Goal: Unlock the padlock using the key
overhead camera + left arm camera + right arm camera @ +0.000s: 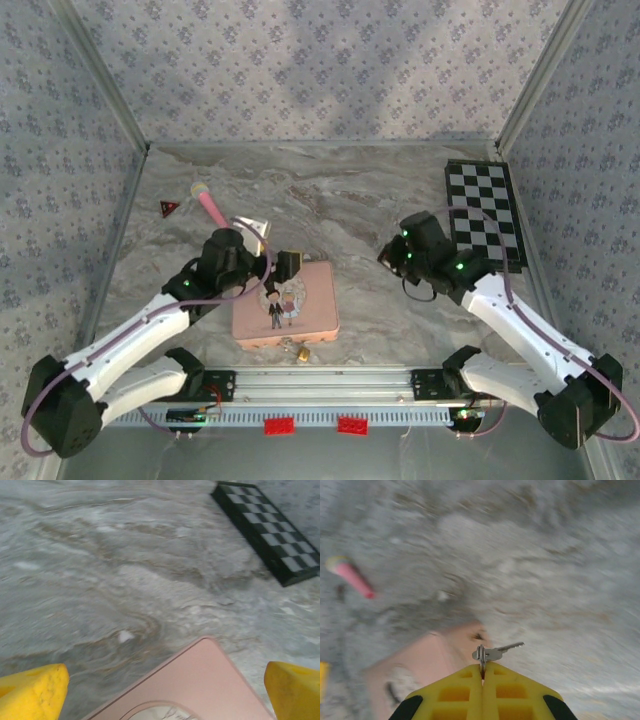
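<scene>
The tiny brass padlock (300, 351) lies at the near edge of the pink tin (286, 303); whether it is fastened to the tin I cannot tell. My left gripper (291, 264) hovers over the tin's far edge. Its yellow fingers (31, 692) stand wide apart, with the tin's far right corner beyond the empty gap. My right gripper (483, 669) is shut on the silver key (496, 653): it pinches the key's ring, and the blade points right. In the top view the right gripper (387, 256) is in the air to the right of the tin.
A black-and-white chessboard (487, 212) lies at the back right. A pink toy microphone and a red triangle (169, 207) lie at the back left. Patterned walls enclose the marble table (350, 200) on three sides.
</scene>
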`<state>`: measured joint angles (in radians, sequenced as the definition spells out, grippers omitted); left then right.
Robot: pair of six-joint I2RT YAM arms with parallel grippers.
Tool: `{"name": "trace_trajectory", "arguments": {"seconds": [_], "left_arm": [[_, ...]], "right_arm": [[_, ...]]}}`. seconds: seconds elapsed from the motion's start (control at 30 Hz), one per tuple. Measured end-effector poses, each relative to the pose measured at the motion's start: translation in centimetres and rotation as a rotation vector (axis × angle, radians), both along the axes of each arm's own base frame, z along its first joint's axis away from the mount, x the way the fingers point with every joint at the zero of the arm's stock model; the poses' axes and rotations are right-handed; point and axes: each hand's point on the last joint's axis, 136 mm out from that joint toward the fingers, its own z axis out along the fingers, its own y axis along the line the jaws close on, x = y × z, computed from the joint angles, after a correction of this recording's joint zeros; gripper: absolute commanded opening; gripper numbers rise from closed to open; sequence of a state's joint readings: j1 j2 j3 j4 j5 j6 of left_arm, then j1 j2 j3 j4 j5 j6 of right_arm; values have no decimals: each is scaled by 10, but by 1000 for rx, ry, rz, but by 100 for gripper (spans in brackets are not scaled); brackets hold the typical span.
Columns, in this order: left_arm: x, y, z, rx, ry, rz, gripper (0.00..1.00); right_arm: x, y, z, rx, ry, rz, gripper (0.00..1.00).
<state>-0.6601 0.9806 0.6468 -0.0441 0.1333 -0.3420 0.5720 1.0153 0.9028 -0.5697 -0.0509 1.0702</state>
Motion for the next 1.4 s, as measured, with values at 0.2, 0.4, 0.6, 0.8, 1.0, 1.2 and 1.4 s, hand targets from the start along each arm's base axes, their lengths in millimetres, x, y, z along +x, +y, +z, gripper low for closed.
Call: {"name": "trace_trajectory", "arguments": {"seconds": [0.2,0.4,0.6,0.8,1.0,1.2,1.4], "left_arm": [[1,-45,28,-121,-64,-209,100],[1,-70,41,-172,-180,-354,100],[6,-84,43,-125,-346,-424,98],[16,-96,36,-84,-423,-456,89],[26,-105,34,-69,-466,-467,76],[29,-112,41,-68,-498,-479,65],[26,-114,45,-81,-505,-502,57]], "right_arm": [[26,24,53,152,-168,70,0],[39,48,71,235,-212,155,0],[38,62,93,283,-271,236,0],[30,73,101,321,-289,299,0],[21,84,104,338,-294,358,0],[18,93,96,328,-275,398,0],[19,94,91,316,-269,405,0]]}}
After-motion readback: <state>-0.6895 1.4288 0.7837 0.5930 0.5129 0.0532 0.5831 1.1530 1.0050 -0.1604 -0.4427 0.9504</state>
